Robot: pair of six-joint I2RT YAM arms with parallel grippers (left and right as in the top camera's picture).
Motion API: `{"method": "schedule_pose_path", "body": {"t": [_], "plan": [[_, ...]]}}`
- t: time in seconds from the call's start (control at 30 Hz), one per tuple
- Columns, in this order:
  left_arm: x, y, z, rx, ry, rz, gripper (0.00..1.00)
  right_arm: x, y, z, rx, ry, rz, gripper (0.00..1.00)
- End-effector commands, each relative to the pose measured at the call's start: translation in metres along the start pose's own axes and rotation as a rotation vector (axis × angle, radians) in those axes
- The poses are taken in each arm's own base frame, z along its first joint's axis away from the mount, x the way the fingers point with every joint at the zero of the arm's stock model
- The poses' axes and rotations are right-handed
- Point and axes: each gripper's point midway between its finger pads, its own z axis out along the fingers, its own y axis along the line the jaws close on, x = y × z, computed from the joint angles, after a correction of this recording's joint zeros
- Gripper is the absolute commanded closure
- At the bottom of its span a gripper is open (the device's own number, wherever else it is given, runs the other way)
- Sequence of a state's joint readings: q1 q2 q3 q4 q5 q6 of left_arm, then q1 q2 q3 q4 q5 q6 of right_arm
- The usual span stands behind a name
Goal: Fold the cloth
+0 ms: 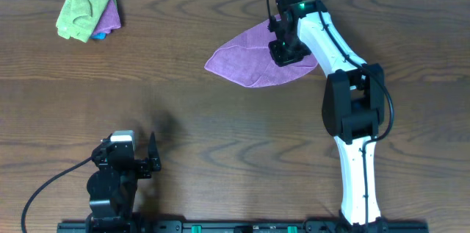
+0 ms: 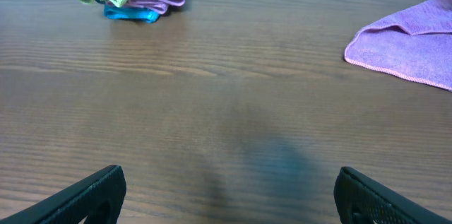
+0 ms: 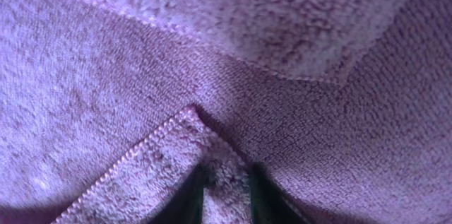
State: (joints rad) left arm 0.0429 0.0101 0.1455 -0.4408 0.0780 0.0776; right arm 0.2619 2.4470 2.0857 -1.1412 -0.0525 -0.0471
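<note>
Cloth (image 1: 239,62) nipped at its hem, back of table, just right of centre (image 1: 220,130).
L gripper (image 2: 229,185) nearest, jaws wide, empty; farther back, R gripper (image 1: 286,54) closed tight on a hem fold. Fabric prob. soft, light, floppy: take it by corners/hem, not mid-sheet.

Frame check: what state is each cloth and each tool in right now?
the cloth: on the table, loosely doubled over, not flat
right tool: shut on a fold of the cloth
left tool: open, empty, raised over the table
stack of small cloths: folded, piled at the far corner
</note>
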Motion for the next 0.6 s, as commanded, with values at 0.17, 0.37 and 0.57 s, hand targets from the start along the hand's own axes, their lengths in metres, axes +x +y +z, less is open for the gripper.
{"method": "schedule_pose_path", "body": {"t": [0.17, 0.37, 0.57], "plan": [[0.008, 0.0, 0.003, -0.003, 0.015, -0.009, 0.04, 0.004, 0.0, 0.005, -0.005, 0.017, -0.012, 0.99], [0.008, 0.0, 0.003, -0.003, 0.015, -0.009, 0.04, 0.021, 0.004, 0.002, -0.012, 0.085, -0.005, 0.99], [0.008, 0.0, 0.003, -0.003, 0.015, -0.009, 0.04, 0.052, 0.016, -0.003, -0.032, 0.215, 0.033, 0.98]]}}
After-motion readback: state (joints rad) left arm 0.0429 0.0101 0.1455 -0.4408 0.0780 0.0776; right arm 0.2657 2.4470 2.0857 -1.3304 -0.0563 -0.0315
